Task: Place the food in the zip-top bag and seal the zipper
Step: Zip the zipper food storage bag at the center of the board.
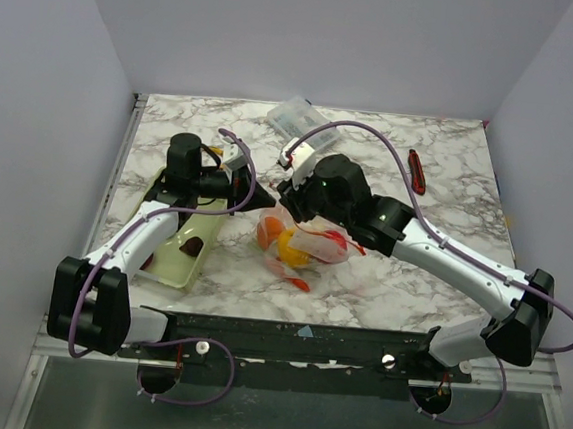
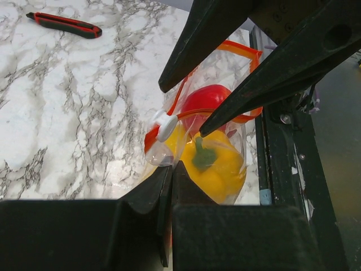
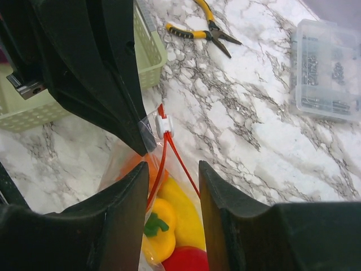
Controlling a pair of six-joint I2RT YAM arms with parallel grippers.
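The zip-top bag [image 1: 309,247] lies mid-table holding a yellow pepper [image 2: 213,167], a red tomato [image 2: 206,99] and an orange piece [image 3: 141,165]. Its red-orange zipper [image 3: 162,164] is parted below a white slider [image 3: 164,125]. My left gripper [image 2: 171,167] is shut on the bag's corner next to the slider; it also shows in the right wrist view [image 3: 141,145]. My right gripper [image 3: 174,169] is open, its fingers on either side of the zipper just behind the slider, and it also shows in the left wrist view [image 2: 181,110].
A pale green mesh basket [image 1: 178,245] lies under the left arm. A dark-red utility knife [image 1: 417,172] lies at the back right. A rigid clear box [image 3: 330,70] and yellow-handled pliers [image 3: 203,31] lie at the back.
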